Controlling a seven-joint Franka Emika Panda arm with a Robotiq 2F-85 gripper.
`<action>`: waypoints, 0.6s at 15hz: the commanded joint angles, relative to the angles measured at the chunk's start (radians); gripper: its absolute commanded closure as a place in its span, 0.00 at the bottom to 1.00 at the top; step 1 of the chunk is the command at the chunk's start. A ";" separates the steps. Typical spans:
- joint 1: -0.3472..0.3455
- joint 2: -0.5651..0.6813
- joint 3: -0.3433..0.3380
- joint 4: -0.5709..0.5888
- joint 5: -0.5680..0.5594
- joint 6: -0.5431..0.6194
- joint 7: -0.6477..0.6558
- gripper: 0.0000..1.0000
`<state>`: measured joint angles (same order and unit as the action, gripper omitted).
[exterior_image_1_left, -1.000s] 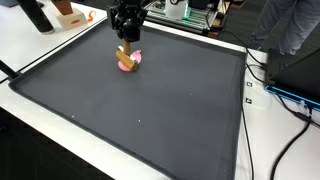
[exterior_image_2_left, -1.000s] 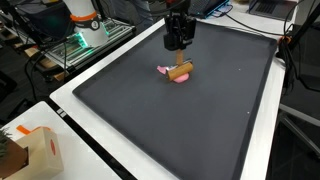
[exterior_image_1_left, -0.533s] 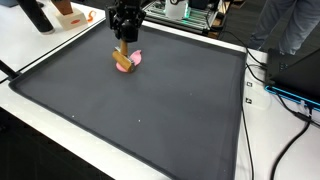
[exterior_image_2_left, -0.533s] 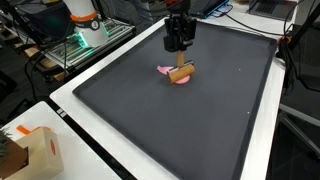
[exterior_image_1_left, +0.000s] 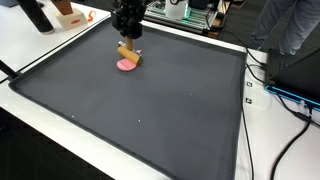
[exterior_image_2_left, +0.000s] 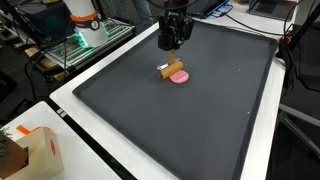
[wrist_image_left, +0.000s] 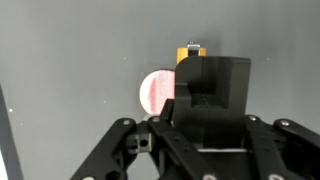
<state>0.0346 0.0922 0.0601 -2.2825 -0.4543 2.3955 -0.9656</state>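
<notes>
My gripper (exterior_image_1_left: 128, 44) hangs over the far part of a dark mat (exterior_image_1_left: 150, 110), its jaws shut on a small tan wooden roller (exterior_image_1_left: 128, 53). The roller rests tilted at the edge of a flat pink disc (exterior_image_1_left: 127, 66) that lies on the mat. In the exterior view from the opposite side, the gripper (exterior_image_2_left: 172, 57) holds the roller (exterior_image_2_left: 172, 70) a little to the left of the disc (exterior_image_2_left: 181, 77). In the wrist view the dark fingers (wrist_image_left: 210, 85) hide most of the roller; only its orange tip (wrist_image_left: 191, 51) shows, with the disc (wrist_image_left: 155, 90) beside it.
The mat fills a white table (exterior_image_1_left: 40, 45). A cardboard box (exterior_image_2_left: 35, 150) stands at one corner. Cables and equipment (exterior_image_1_left: 285, 85) line the table's edge, and an orange-and-white device (exterior_image_2_left: 82, 18) stands past the far side.
The gripper has shifted slightly with the roller, which has moved to the edge of the pink disc. The disc stays flat on the mat, now mostly in view.
</notes>
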 joint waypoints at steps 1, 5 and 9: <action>0.001 0.023 0.002 0.002 0.024 -0.121 -0.125 0.76; 0.011 0.034 0.005 0.022 0.001 -0.181 -0.146 0.76; 0.010 0.048 0.006 0.025 0.051 -0.101 -0.060 0.76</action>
<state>0.0467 0.0977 0.0704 -2.2512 -0.4335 2.2466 -1.0798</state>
